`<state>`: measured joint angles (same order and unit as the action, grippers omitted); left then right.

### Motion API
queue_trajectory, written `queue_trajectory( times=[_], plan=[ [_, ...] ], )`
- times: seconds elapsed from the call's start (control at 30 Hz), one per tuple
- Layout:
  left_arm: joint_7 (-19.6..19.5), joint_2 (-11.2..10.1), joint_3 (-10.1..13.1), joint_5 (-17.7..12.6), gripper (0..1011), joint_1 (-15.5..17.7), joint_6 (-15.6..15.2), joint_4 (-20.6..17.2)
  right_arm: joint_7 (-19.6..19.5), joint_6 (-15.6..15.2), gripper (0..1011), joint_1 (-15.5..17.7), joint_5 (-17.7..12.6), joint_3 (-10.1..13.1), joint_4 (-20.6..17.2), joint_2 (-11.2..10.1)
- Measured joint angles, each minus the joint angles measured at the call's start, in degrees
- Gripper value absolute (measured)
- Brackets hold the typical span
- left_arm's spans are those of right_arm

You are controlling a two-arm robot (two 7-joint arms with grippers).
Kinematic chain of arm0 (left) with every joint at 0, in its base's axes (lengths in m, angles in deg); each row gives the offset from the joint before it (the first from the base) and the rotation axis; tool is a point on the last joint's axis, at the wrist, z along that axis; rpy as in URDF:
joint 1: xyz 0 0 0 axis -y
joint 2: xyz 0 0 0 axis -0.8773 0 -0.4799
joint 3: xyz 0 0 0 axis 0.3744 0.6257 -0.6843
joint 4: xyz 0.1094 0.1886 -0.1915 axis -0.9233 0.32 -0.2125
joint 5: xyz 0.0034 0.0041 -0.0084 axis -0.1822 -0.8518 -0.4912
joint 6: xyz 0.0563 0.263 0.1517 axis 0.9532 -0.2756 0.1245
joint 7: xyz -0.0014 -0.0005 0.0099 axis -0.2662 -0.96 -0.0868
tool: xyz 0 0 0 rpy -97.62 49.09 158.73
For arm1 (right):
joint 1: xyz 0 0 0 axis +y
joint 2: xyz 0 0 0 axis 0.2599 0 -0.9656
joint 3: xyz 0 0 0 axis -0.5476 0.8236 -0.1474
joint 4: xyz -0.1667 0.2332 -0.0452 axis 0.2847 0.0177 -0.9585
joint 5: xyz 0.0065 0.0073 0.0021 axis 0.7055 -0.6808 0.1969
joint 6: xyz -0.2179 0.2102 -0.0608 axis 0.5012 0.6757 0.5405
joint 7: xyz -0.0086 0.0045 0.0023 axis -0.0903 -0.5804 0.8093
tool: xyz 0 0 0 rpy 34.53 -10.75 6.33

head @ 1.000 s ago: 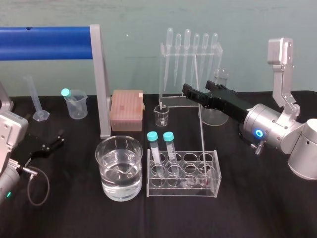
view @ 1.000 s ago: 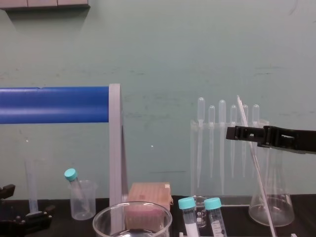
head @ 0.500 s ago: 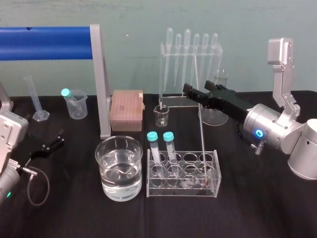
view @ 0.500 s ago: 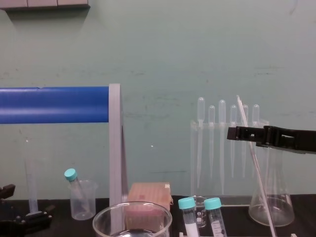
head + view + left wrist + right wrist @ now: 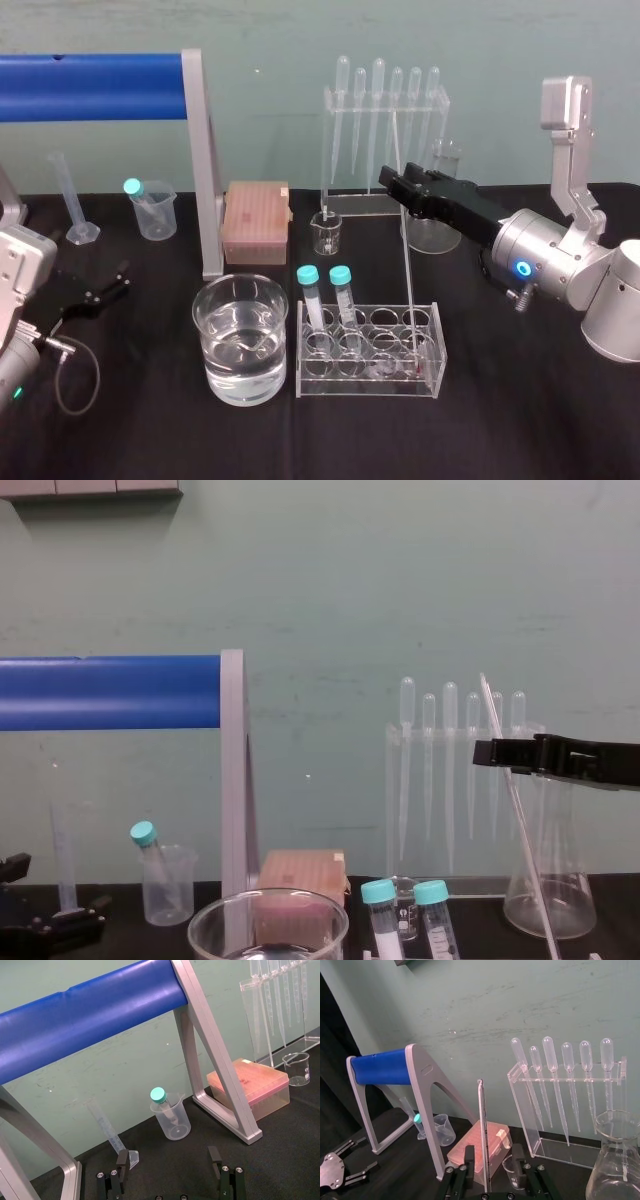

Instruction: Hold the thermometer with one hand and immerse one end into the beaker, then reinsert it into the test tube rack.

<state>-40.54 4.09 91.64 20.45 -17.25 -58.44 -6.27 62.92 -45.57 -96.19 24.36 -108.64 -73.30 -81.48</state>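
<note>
Two arms are in frame, and one is at work. The right tool [image 5: 392, 180] reaches in from the right, level with the upper part of the thermometer [image 5: 405, 240]. In the right wrist view its fingers [image 5: 468, 1156] stand parted on either side of the rod [image 5: 481, 1130], with a gap visible on each side, so nothing is gripped. The chest view shows the tool's tip [image 5: 487, 752] crossing the rod [image 5: 515, 810] well above the bench [image 5: 520, 420].

The thermometer stands in the test tube rack [image 5: 370, 372]. Its red tip is down in a right-hand hole and its stem leans back toward the pipette stand [image 5: 385, 100]. Two teal-capped tubes [image 5: 310, 295] occupy the rack's left holes. The beaker [image 5: 240, 340], partly filled with clear liquid, stands just beside the rack on its left.

The left tool [image 5: 97, 292] lies parked low at the left of the bench, with its fingers [image 5: 122, 1161] also spread and holding nothing.

Judged step: the approach to the grasp. Neither the immersion nor the reinsertion has begun. The next move calls for the right tool to close gently on the thin glass. It should then draw the rod up along its own lean until the red tip clears the rack. From there it carries the rod leftward past the capped tubes and lowers the tip inside the beaker's rim. A sideways pull while the tip sits in its hole would risk snapping the rod or tipping the rack.
</note>
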Motion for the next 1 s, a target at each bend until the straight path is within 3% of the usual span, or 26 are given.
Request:
queue_trajectory(
  times=[0.47, 1.0],
  plan=[
    [0.0, 0.0, 0.0, 0.0, 1008, 0.0, 0.0, 0.0, 0.02, 0.0, 68, 0.0, 0.0, 0.0, -0.01, 0.0],
    [0.0, 0.0, 0.0, 0.0, 1008, 0.0, 0.0, 0.0, 0.01, -0.01, 56, 0.0, 0.0, 0.0, -0.01, 0.0]
  ],
)
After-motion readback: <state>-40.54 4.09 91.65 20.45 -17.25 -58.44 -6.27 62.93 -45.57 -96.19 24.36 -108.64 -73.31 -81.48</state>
